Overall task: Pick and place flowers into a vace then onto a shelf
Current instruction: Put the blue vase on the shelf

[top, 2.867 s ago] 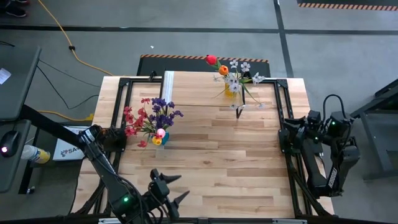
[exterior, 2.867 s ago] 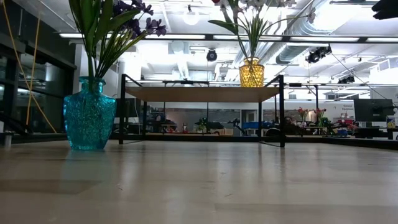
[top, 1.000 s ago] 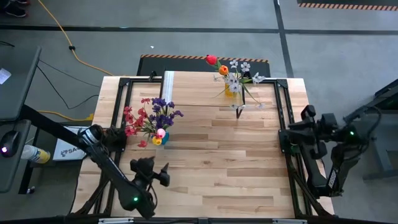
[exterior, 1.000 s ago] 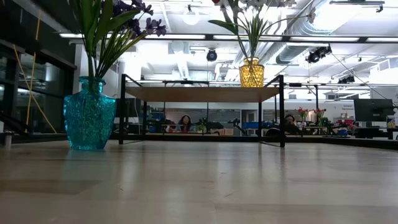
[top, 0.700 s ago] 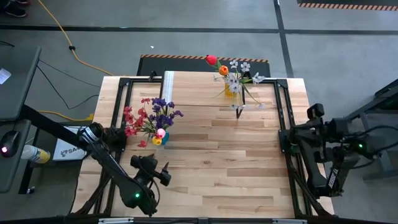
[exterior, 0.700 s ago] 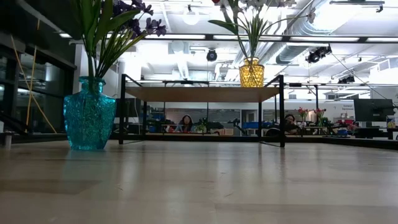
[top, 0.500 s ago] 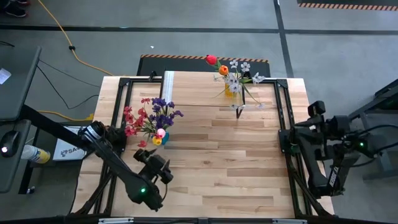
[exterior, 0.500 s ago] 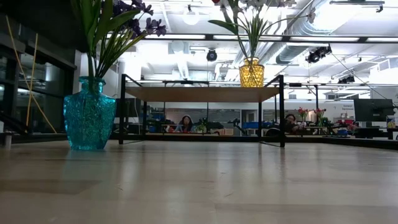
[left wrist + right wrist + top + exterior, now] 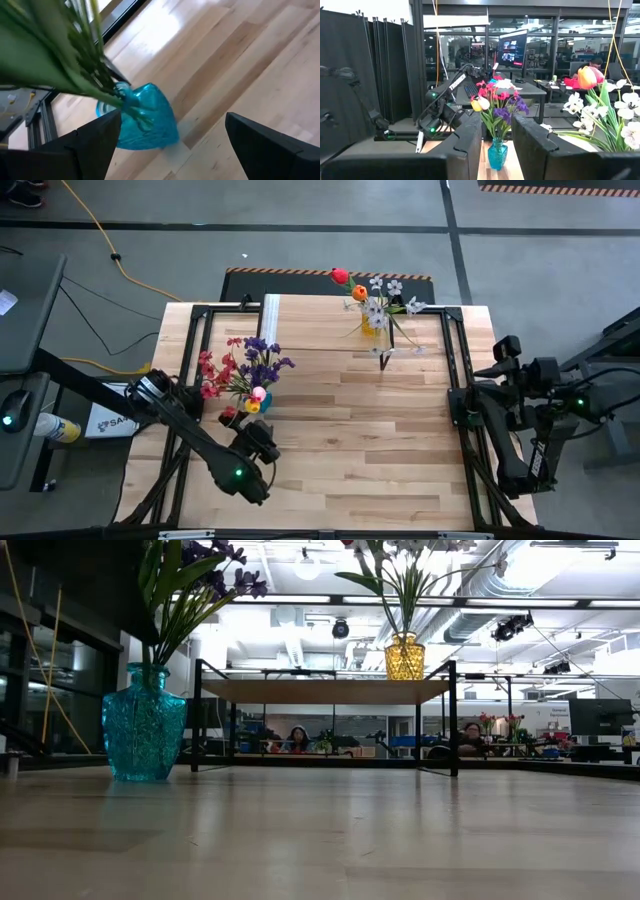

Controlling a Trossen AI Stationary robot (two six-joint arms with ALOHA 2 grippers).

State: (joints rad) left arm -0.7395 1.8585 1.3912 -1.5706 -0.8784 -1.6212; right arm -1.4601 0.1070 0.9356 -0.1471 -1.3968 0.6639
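A blue glass vase (image 9: 147,117) stands on its base at the table's left (image 9: 258,404) and holds purple, red, pink and yellow flowers (image 9: 245,365). My left gripper (image 9: 258,436) is just on its near side, open; in the left wrist view its fingers stand wide on either side of the vase, clear of it. A yellow vase (image 9: 404,656) with white, red and orange flowers (image 9: 375,305) stands on the shelf (image 9: 320,690) at the far edge. My right gripper (image 9: 497,358) hangs raised off the table's right edge, open by a narrow gap with nothing in it (image 9: 497,127).
Black frame rails (image 9: 455,380) run along the table's left and right sides. The shelf's black legs (image 9: 452,720) stand on the far half. Bare planks (image 9: 360,440) lie in the middle and near half. People (image 9: 297,737) sit in the room behind.
My left gripper has moved toward the far edge and a little left, up to the blue vase, rolling its wrist about a quarter turn, and has stayed open. My right gripper has risen clearly and turned markedly beside the table's right edge.
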